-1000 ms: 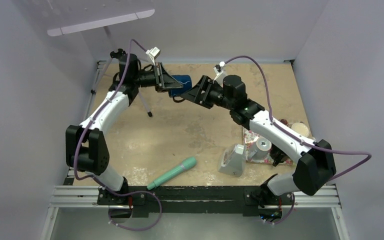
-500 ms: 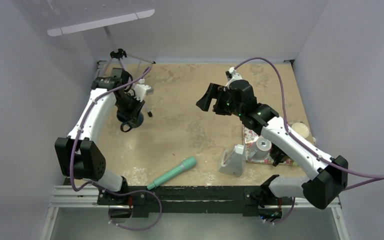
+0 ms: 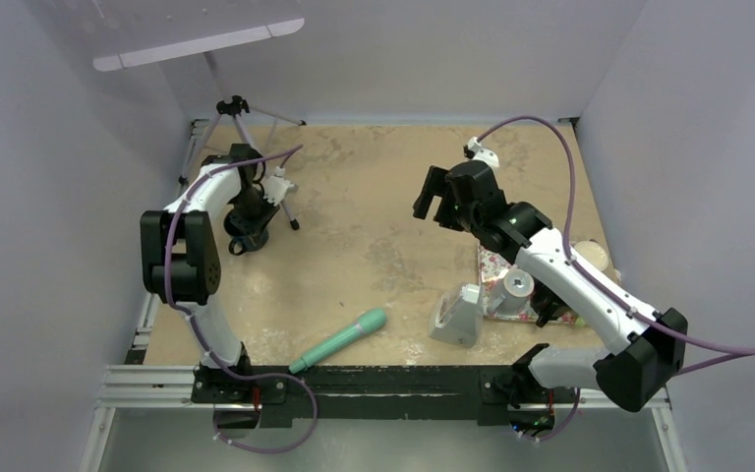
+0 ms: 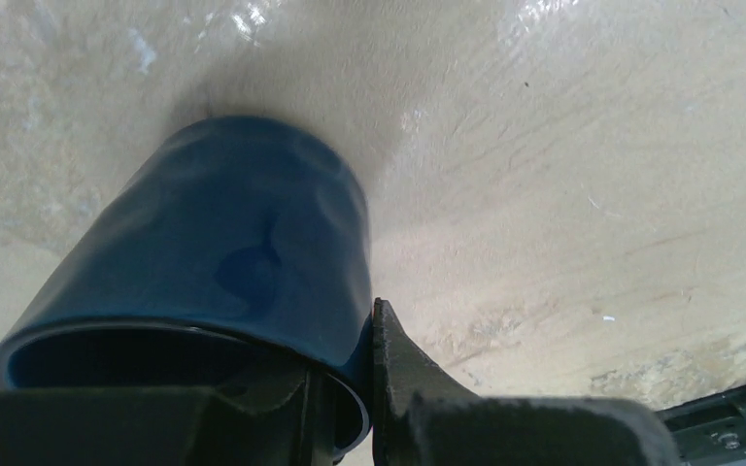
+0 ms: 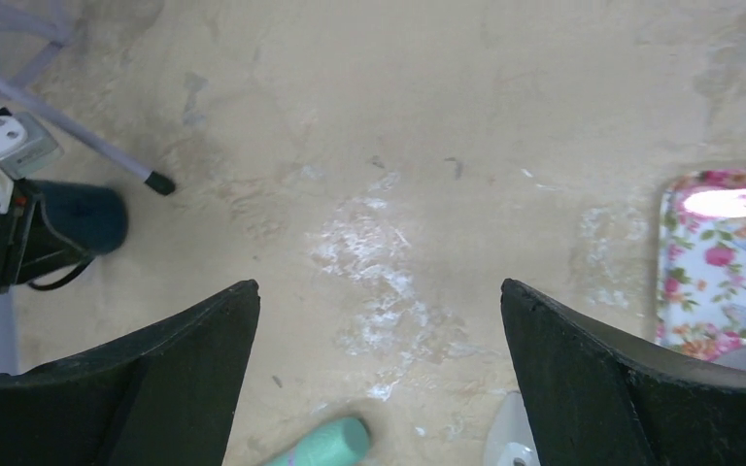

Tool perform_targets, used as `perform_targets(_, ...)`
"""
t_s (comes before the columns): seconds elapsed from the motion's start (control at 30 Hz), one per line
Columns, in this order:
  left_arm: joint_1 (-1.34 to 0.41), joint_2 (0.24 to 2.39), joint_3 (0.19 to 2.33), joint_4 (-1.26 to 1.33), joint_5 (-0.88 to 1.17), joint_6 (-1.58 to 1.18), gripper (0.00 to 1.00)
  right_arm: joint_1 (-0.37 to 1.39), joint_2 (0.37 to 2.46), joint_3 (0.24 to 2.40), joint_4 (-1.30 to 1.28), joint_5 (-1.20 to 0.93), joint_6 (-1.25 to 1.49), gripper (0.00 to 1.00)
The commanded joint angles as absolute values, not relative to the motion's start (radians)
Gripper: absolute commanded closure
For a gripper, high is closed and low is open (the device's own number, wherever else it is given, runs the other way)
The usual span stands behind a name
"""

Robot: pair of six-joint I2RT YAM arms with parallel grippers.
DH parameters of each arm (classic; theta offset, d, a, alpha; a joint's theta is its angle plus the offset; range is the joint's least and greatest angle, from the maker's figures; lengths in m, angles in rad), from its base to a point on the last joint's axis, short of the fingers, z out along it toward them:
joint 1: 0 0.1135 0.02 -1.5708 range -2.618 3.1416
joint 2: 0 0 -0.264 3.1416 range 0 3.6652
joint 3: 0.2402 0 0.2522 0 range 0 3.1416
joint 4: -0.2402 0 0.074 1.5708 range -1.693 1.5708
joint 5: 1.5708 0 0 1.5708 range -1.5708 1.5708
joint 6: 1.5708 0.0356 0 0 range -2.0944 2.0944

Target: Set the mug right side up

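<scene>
The dark blue mug stands on the table at the far left with its opening toward the left wrist camera and its base on the surface. My left gripper is shut on the mug's wall at the rim, one finger inside and one outside. In the top view the left gripper covers most of the mug. The mug also shows in the right wrist view. My right gripper is open and empty above the table's middle back, well to the right of the mug; its fingers frame bare table in its wrist view.
A small tripod stands just behind the mug, one leg close beside it. A teal handle lies near the front. A grey-white block, a floral tray with a metal cup, and a cream disc sit at the right.
My left gripper carried the mug from mid-air at the back centre down to the table at the far left. My right gripper drew away from the mug to the right.
</scene>
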State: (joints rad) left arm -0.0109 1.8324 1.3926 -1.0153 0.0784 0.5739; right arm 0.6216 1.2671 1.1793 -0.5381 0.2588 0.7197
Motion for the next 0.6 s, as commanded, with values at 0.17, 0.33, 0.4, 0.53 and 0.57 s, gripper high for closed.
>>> perform_targets(0.17,-0.001,1.857,1.368,-0.944,0.082,0.637,0.71,0.613,1.155,1.227,-0.844,0.580,0.870,0.01)
perform_targets(0.33,-0.001,1.822,1.416,-1.037,0.141,0.647,0.48,0.605,1.114,1.178,-1.005,0.563,1.008,0.01)
perform_targets(0.4,-0.002,1.802,1.446,-1.088,0.163,0.641,0.46,0.603,1.091,1.153,-1.085,0.567,1.095,0.02)
perform_targets(0.53,-0.002,1.751,1.494,-1.192,0.222,0.627,0.42,0.602,1.009,1.068,-1.156,0.532,1.242,0.09)
perform_targets(0.57,-0.002,1.741,1.507,-1.220,0.240,0.623,0.40,0.603,0.983,1.044,-1.166,0.521,1.282,0.10)
